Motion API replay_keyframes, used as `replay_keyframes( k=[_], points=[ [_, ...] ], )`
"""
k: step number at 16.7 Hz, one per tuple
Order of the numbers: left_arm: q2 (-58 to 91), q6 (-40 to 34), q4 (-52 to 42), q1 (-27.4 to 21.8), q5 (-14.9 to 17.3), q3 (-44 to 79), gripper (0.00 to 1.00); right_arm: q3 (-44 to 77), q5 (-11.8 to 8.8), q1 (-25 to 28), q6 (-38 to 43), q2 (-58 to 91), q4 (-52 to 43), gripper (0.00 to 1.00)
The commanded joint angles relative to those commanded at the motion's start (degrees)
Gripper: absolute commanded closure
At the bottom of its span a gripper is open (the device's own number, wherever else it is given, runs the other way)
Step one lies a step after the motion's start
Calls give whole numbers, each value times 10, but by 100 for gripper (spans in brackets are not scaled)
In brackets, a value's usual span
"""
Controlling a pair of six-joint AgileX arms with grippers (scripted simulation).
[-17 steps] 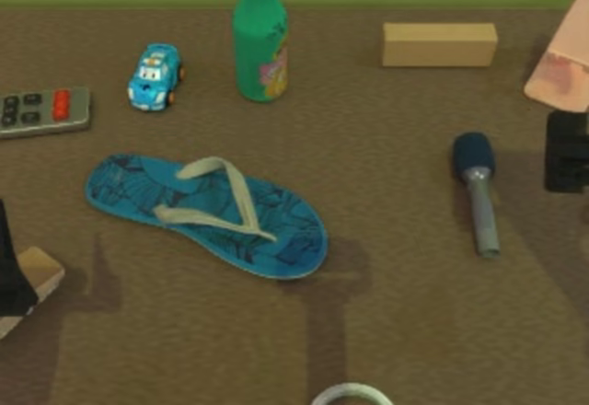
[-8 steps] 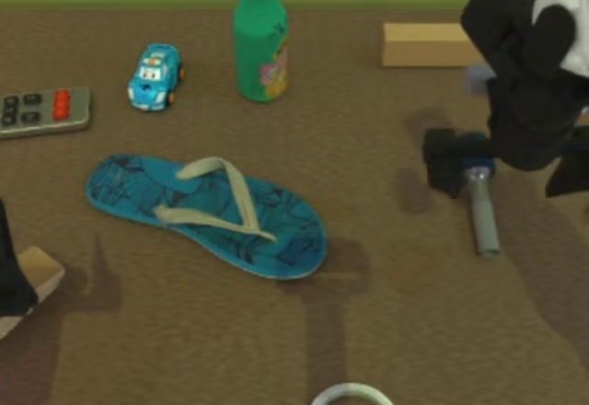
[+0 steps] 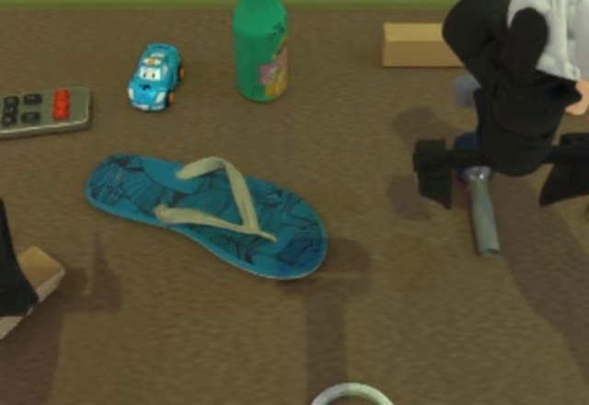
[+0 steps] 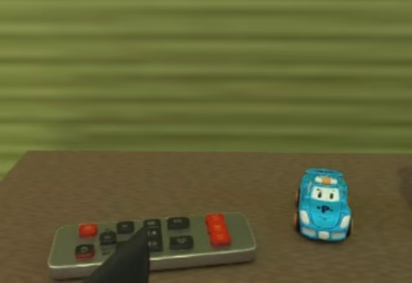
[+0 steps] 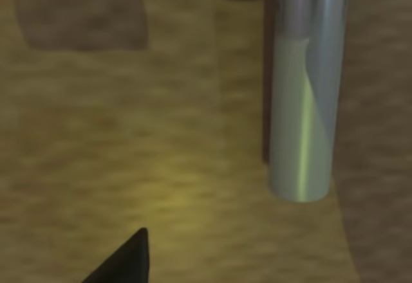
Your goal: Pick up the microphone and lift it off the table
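Now your right gripper (image 3: 502, 170) hangs over the mic (image 3: 482, 214) at the right side of the table (image 3: 386, 331), its two dark fingers (image 3: 433, 173) spread wide and holding nothing, one on each side of the spot where head meets handle. The mic lies flat on the brown surface, navy head mostly hidden under the arm, grey handle pointing toward the near edge; the right wrist view shows that handle (image 5: 304, 96) bare and ungripped. Watch the round metal: if your jaws close off-centre or too high, the handle will probably roll or squirt out along the table. A grip near the head could also let the long handle droop on the lift. Come down too far and the fingertips may dig into the rough surface. Your left arm (image 3: 11, 271) sits parked at the left edge, near the remote (image 3: 44, 110); whether its fingers are parted can't be told.
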Motion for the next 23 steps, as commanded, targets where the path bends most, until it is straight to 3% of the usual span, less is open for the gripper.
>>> replay_keyframes(
  k=[3, 10, 15, 23],
  points=[
    [0, 0, 0, 0, 0, 0, 0, -12, 1, -1, -3, 13, 22, 0],
    [0, 0, 0, 0, 0, 0, 0, -83, 1, -14, -15, 98, 185, 0],
    [0, 0, 0, 0, 0, 0, 0, -89, 1, -15, -16, 106, 196, 0],
    [0, 0, 0, 0, 0, 0, 0, -89, 1, -15, -16, 106, 196, 60]
  ],
)
